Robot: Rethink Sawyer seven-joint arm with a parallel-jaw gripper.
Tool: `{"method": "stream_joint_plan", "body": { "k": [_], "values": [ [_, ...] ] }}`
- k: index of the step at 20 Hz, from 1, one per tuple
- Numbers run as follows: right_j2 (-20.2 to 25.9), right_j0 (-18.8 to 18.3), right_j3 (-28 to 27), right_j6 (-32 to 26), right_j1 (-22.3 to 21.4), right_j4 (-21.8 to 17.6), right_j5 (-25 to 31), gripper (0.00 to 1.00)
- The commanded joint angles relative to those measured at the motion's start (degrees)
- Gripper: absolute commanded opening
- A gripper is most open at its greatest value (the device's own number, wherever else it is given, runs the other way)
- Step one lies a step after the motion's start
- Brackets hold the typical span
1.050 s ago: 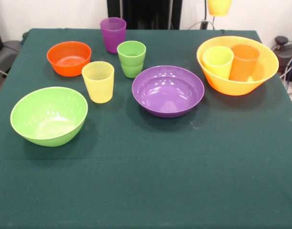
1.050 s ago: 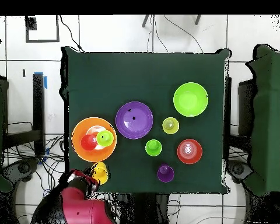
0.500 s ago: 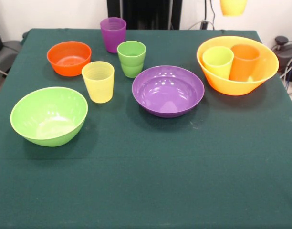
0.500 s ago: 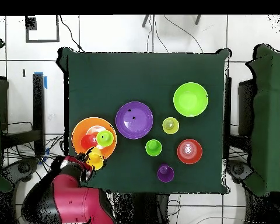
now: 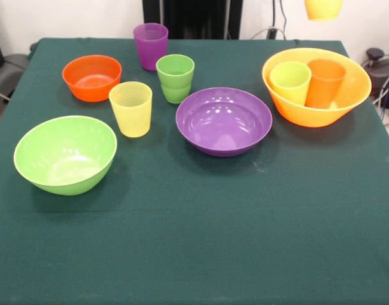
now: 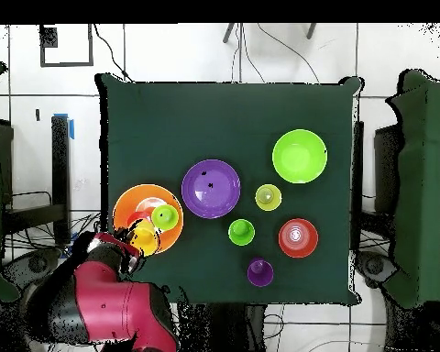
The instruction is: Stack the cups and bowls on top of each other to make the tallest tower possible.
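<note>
My pincer (image 6: 139,240) grips the yellow-orange cup (image 5: 323,8); front view shows only the cup's lower part hanging at the top edge, above the largest yellow-orange bowl (image 5: 350,95). Overhead, the cup sits at the arm's (image 6: 104,307) tip over the near rim of that bowl, covering part of the orange cup there. I can't see the fingers themselves, only the cup carried at the arm's end.

Versus a second ago: the cup was over the counter (image 5: 245,241) beside the bowl overhead, now it overlaps the bowl. In front view it has slid right along the top edge and sits higher, less of it showing. The arm has swung across too. Nothing else moved.

Inside the big bowl stand a lime green cup (image 5: 290,81) and an orange cup (image 5: 325,81), side by side, upright, touching or nearly so. That's the tower so far, just the base with two cups in it.

Rest on the counter, all upright and apart: purple bowl (image 5: 224,121) mid-counter, green cup (image 5: 175,77) and pale yellow cup (image 5: 131,108) near each other, purple cup (image 5: 150,46) behind them, small orange bowl (image 5: 91,77), deep lime green bowl (image 5: 65,154) alone near the front-left.

No readable labels or writing on anything.
</note>
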Motion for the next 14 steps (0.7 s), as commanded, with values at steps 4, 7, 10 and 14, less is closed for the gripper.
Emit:
{"method": "stream_joint_plan", "body": {
  "k": [4, 7, 10, 14],
  "values": [
    [2.96, -1.22, -3.76, 6.38, -0.09, 1.15, 7.10, 0.00],
    [2.33, -1.15, -4.75, 6.38, 0.07, 0.93, 7.98, 0.00],
    [2.32, -1.31, -5.10, 6.06, -0.79, 0.94, 9.27, 0.00],
    [2.87, -1.89, -5.67, 5.86, -0.93, 1.25, 9.49, 0.00]
  ]
}}
